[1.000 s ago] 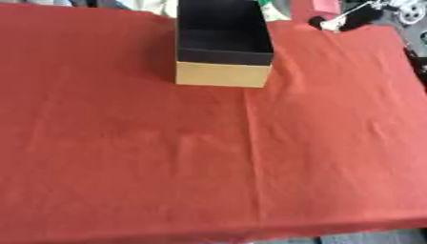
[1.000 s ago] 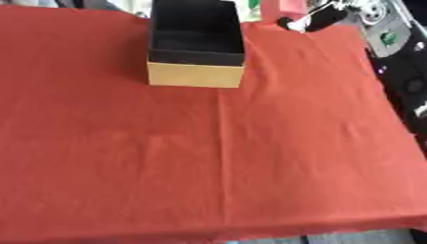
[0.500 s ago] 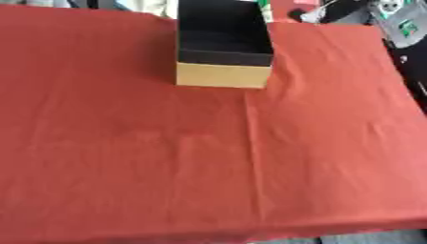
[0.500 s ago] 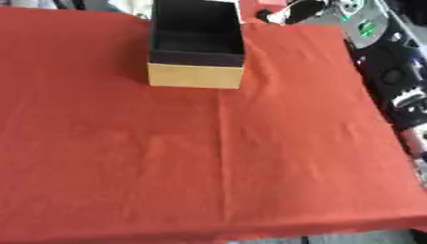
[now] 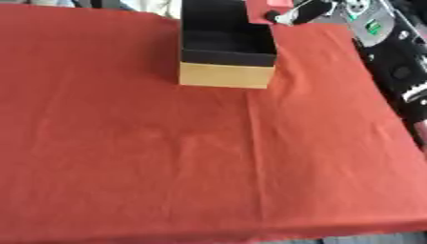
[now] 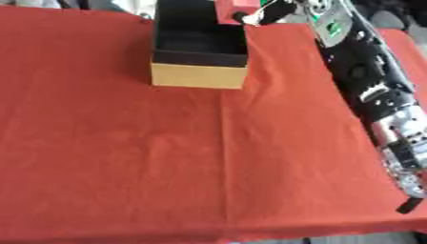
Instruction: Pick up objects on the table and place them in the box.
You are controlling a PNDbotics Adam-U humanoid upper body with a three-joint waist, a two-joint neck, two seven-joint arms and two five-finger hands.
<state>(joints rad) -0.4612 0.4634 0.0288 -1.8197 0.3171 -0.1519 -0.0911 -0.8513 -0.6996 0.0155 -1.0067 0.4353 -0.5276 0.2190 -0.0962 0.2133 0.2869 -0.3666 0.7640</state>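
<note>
We see the box (image 5: 227, 50) at the far middle of the red worktop (image 5: 208, 157), long axis running away from us. Over its far right corner, the right robot hand (image 6: 271, 12) pinches a red block (image 6: 233, 8).

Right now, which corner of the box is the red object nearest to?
The far right corner of the box, by the right hand; the red object overlaps its rim there.

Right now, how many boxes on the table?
1. The box sits at the far middle of the red cloth, open top, dark inside. The right hand holds a red object at its far right corner.
</note>
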